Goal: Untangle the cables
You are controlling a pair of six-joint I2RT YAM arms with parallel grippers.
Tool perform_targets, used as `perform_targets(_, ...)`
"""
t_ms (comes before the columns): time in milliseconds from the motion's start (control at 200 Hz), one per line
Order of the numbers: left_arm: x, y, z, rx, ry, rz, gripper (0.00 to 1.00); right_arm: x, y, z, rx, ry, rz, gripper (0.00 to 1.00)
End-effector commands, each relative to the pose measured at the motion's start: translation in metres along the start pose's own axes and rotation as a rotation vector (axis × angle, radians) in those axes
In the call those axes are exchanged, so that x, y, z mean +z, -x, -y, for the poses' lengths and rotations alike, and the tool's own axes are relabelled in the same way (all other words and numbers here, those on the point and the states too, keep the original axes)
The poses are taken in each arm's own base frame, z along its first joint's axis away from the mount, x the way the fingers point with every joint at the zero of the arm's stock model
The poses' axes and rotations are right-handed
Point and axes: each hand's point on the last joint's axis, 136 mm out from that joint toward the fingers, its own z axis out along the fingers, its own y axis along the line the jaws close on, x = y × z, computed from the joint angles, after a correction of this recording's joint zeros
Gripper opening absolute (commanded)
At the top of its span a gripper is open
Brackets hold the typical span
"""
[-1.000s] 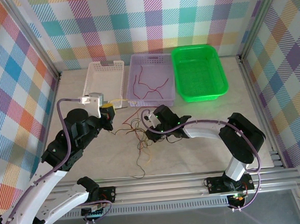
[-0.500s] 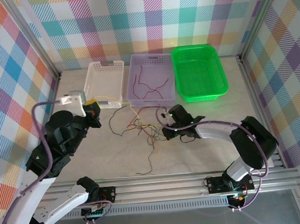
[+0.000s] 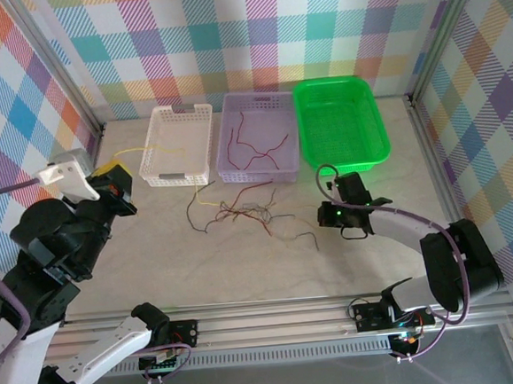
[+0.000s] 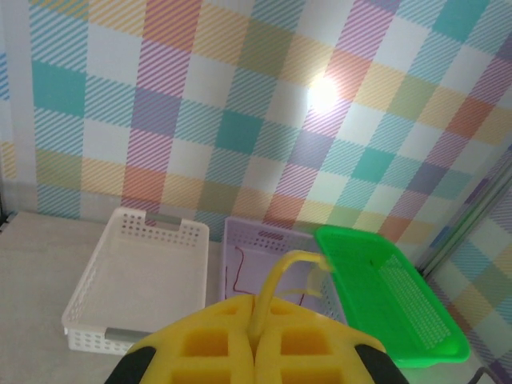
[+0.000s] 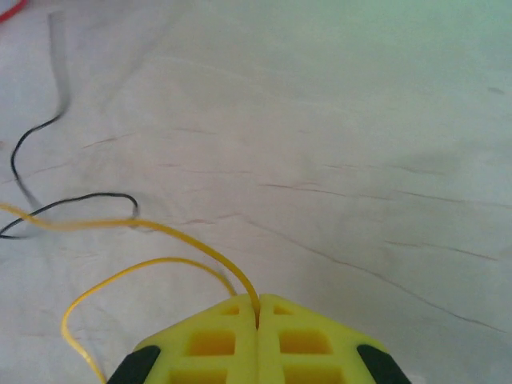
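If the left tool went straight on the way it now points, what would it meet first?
It's unclear what would be met first straight ahead of the left tool in its wrist view, beyond the yellow cable it pinches. The tool is high up; it would pass over the baskets.

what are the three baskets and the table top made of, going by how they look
The white basket, purple basket and green basket look like moulded plastic: thin perforated walls, rolled rims, a slight gloss. The table top is pale and matte with fine dark veins like marble. It could be real stone or a printed laminate; the look leaves that open.
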Motion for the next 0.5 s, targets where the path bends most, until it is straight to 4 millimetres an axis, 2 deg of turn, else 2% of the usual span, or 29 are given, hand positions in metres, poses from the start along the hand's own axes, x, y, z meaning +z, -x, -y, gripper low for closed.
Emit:
perform_targets(0, -0.008, 0.018, -0.002, 0.004, 0.013, 0.033, 0.0, -0.007, -0.006, 0.015, 0.103, -0.016, -0.013, 0.0)
perform_targets(130, -0.014, 0.033, -0.002, 0.013, 0.011, 0.065, 0.0, -0.015, -0.002, 0.035, 0.189, -0.064, 0.026, 0.0)
perform_targets(280, -0.015, 0.044, 0.012, 0.006, -0.05, 0.071, 0.0, -0.023, 0.003, 0.035, 0.178, -0.06, 0.068, 0.0)
perform_targets(495, -0.034, 0.086, 0.016, 0.019, -0.07, 0.177, 0.0, -0.025, 0.001, 0.057, 0.261, -0.112, 0.079, 0.0)
